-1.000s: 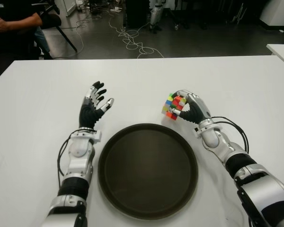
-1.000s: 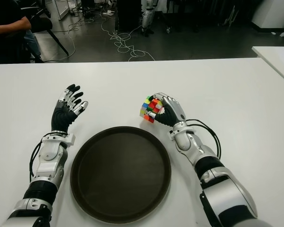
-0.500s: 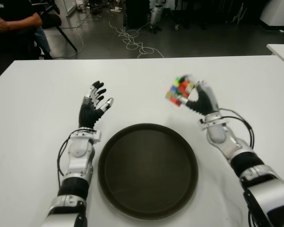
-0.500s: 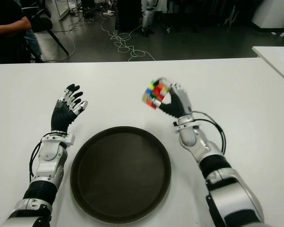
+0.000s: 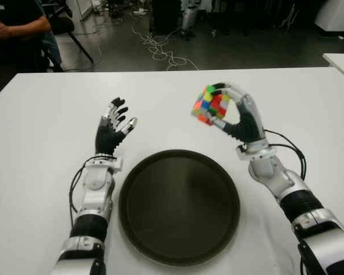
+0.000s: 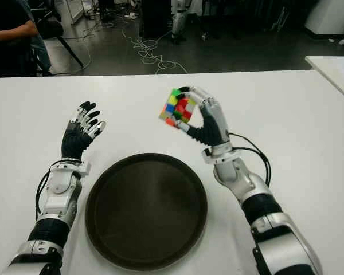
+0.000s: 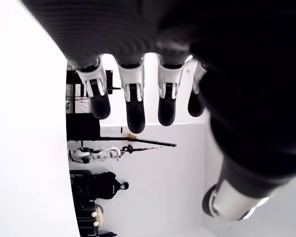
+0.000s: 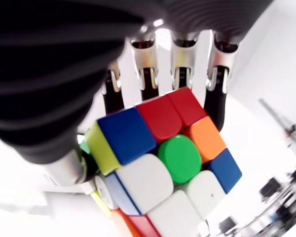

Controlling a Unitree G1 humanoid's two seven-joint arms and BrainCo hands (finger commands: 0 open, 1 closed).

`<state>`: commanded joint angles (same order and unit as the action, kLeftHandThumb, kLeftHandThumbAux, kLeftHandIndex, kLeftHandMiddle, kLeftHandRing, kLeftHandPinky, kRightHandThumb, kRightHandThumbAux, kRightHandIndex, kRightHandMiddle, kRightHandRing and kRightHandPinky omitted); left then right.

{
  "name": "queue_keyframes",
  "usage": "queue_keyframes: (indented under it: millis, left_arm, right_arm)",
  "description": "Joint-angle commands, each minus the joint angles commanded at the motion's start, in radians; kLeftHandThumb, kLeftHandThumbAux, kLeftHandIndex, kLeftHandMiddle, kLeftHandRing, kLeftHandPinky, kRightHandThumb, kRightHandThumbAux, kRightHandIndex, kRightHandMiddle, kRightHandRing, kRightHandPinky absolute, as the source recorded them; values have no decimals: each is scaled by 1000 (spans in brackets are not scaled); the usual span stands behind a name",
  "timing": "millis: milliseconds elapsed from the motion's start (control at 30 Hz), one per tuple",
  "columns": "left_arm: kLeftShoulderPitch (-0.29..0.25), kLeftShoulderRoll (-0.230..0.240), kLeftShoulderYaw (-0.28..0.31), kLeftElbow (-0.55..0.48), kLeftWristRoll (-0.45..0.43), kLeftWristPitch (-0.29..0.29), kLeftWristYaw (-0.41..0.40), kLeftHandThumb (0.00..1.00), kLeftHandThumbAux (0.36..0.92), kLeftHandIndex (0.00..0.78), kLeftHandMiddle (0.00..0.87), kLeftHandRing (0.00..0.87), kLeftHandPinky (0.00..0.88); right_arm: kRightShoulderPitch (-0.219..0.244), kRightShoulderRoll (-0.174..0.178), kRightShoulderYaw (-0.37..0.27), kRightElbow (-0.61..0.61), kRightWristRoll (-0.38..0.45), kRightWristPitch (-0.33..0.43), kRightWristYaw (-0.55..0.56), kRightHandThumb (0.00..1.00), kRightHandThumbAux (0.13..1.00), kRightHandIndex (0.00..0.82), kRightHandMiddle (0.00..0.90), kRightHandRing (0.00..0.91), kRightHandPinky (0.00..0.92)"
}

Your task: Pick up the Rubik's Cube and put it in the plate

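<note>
Now tilted Rubik's Cube [image 5: 210,104] in right hand [image 5: 241,117]

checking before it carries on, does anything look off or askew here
Nothing stands out. The right hand holds the Rubik's Cube clear of the table, up beyond the plate, which sits flat and bare. The left hand shows open to the plate's left.

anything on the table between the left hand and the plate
No: in the left eye view only bare white table separates the open left hand from the plate.
</note>
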<state>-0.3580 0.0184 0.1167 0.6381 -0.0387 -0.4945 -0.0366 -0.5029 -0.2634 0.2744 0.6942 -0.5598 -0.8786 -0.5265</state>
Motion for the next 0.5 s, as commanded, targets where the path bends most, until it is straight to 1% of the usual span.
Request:
queue_keyframes:
  millis: [33,100,167,233,333,433,467,500]
  left_arm:
    - [0,0,-1,-1,0,1,0,34,750,68,144,128,113]
    - [2,2,-1,-2,-1,4,-3,35,754,69,145,129,113]
    - [2,3,-1,-3,-2,6,-4,37,754,69,144,128,111]
    - [5,3,-2,-7,-3,7,-5,36,754,69,143,126,107]
    - [8,4,-2,-11,-5,10,-7,36,754,69,143,126,111]
    - [9,2,0,-9,-9,5,-8,39,755,68,140,121,108]
    - [9,2,1,-8,-10,3,-8,39,756,68,139,120,107]
    - [9,2,1,-8,-11,3,-8,40,758,68,139,120,107]
  right_arm:
    - [5,2,0,-6,0,1,8,832,692,384,552,642,671]
    - [28,23,23,-16,-21,13,22,832,692,383,553,638,668]
    - [37,40,41,-9,-31,20,38,832,692,381,552,633,661]
    - [42,46,50,-6,-28,23,58,831,693,379,548,625,652]
    - [41,50,66,4,1,22,134,830,694,376,532,603,624]
    - [32,25,96,-25,98,34,352,830,694,378,522,587,601]
    - [33,17,104,-38,131,37,414,830,694,378,521,585,598]
    - [36,14,104,-48,150,40,450,830,693,379,520,582,589]
